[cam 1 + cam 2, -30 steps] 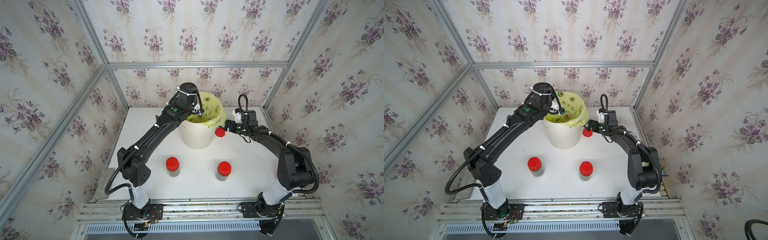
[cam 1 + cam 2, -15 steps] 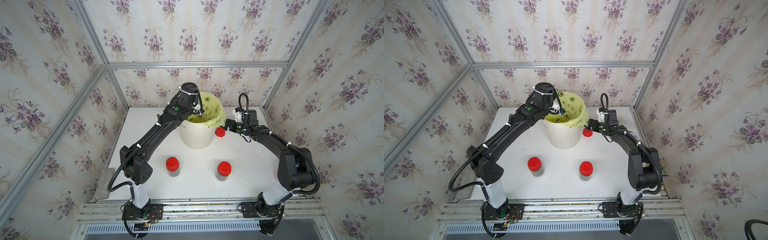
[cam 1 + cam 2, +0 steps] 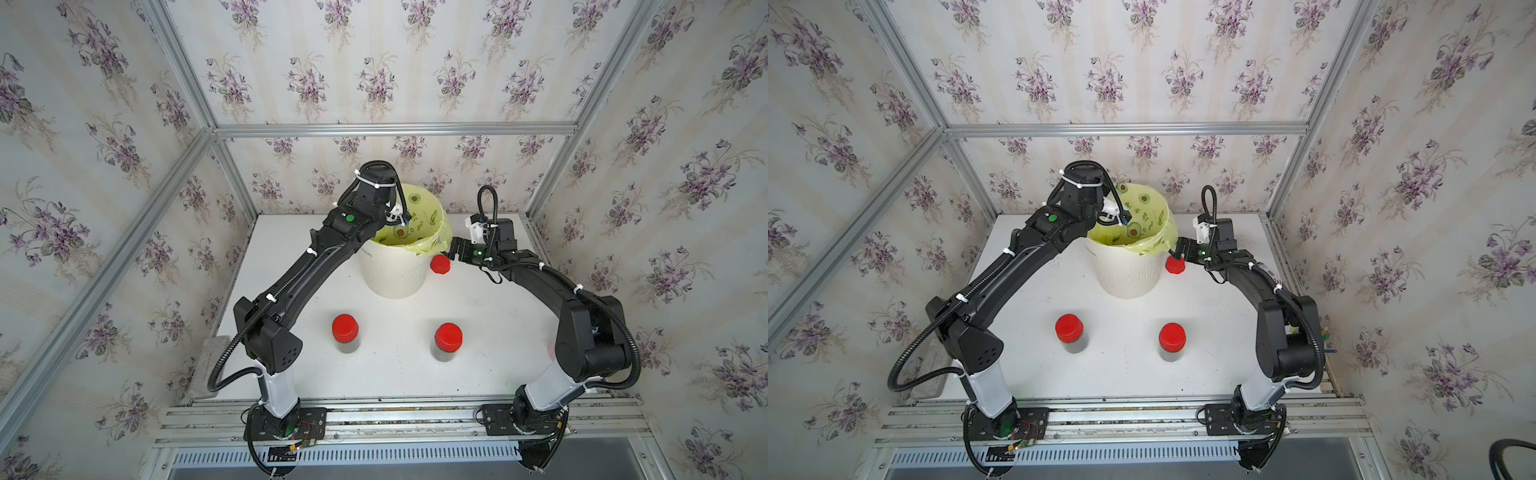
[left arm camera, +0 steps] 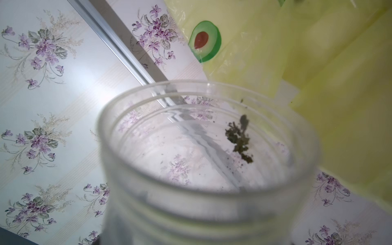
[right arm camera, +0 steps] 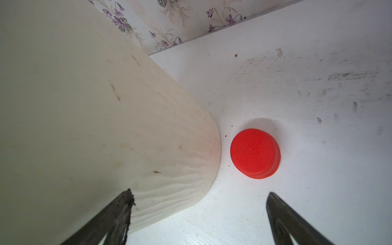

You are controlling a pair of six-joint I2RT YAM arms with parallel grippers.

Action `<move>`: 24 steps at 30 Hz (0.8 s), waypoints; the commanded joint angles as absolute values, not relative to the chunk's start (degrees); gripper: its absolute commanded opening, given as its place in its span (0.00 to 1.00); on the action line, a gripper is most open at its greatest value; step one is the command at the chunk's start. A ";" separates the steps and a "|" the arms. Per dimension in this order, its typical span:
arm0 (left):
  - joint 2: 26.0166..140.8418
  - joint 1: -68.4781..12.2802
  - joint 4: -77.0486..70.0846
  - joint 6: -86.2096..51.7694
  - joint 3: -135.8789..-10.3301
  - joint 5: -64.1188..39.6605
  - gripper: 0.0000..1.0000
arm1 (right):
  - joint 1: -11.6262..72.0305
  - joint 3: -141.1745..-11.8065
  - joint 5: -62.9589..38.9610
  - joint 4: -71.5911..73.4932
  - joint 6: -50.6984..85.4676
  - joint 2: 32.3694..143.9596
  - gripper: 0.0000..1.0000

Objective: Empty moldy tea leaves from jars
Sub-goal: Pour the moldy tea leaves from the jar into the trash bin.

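Observation:
My left gripper reaches over the mouth of the white bin and is shut on an open clear jar, which is tipped toward the yellow-green liner. A small clump of tea leaves clings inside that jar; the rest of it looks empty. My right gripper hangs open well above the table beside the bin, with a loose red lid lying past its fingertips. Two jars with red lids stand upright near the front and show pale grey walls.
The bin stands at the back centre of the white table, close to the floral back wall. A grey block lies at the table's left edge. Aluminium rails run along the front.
The left arm's elbow has shifted slightly while the jar stays over the bin. The right arm and the lid have not moved.

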State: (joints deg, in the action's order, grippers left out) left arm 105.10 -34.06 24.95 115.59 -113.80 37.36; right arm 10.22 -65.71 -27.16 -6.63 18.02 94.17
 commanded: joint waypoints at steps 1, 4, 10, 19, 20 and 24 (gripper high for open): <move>105.73 -33.66 25.22 118.88 -112.94 36.62 0.67 | 10.23 -65.83 -28.18 -5.81 18.72 93.86 0.96; 106.52 -34.07 25.14 119.24 -115.97 36.37 0.67 | 10.26 -65.83 -28.05 -6.13 18.46 93.68 0.96; 106.15 -33.84 25.30 119.84 -115.41 34.96 0.67 | 10.22 -65.65 -28.27 -5.63 18.80 93.60 0.96; 105.16 -33.73 27.76 118.52 -113.68 35.90 0.68 | 10.24 -65.13 -28.74 -5.28 19.24 92.67 0.96; 105.29 -33.67 27.77 118.61 -113.74 35.93 0.68 | 10.23 -65.13 -29.05 -5.27 19.18 92.76 0.96; 106.22 -34.24 27.77 119.52 -118.14 35.81 0.68 | 10.27 -65.39 -29.26 -5.98 18.92 92.61 0.96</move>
State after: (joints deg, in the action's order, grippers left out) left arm 106.34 -33.76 29.36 115.55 -115.79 36.53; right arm 10.22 -65.23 -28.42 -6.31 18.44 93.19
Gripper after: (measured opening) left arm 0.681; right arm 0.957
